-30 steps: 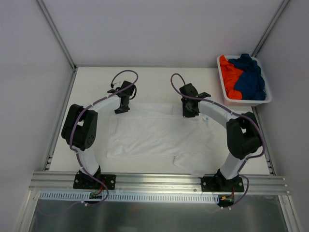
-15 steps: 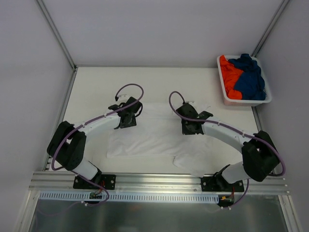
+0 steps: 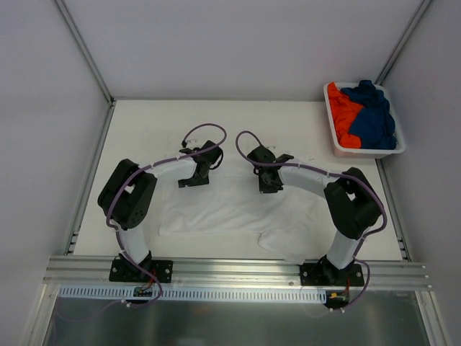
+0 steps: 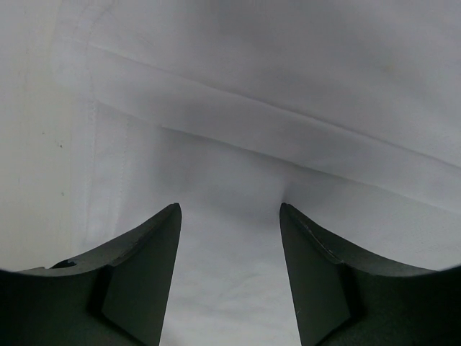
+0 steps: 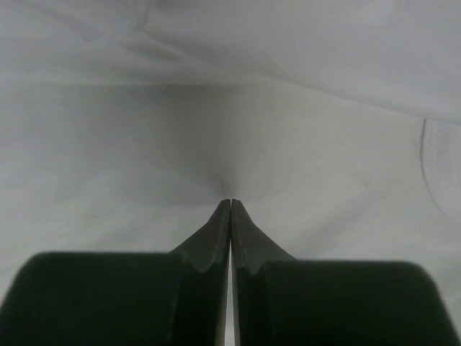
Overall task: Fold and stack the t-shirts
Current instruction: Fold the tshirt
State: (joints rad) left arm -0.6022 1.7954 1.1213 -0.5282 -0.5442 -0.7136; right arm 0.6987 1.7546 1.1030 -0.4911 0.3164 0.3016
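The white t-shirt (image 3: 230,209) lies spread on the table, with a sleeve hanging toward the front right. My left gripper (image 3: 193,179) is open just above its far left part; in the left wrist view the gripper (image 4: 230,209) has white cloth (image 4: 288,86) between its spread fingers, with nothing held. My right gripper (image 3: 265,186) is at the shirt's far right part. In the right wrist view the gripper (image 5: 230,202) has its jaws closed, and the cloth (image 5: 108,144) puckers toward the tips. The orange t-shirt (image 3: 342,112) and the dark blue t-shirt (image 3: 373,115) lie crumpled in the basket.
The white plastic basket (image 3: 364,153) stands at the table's back right corner. Metal frame posts and white walls enclose the table on three sides. A rail runs along the near edge by the arm bases.
Both grippers moved from the shirt's far edge toward the near side, then inward toward each other. The shirt's far edge has stayed about where it was.
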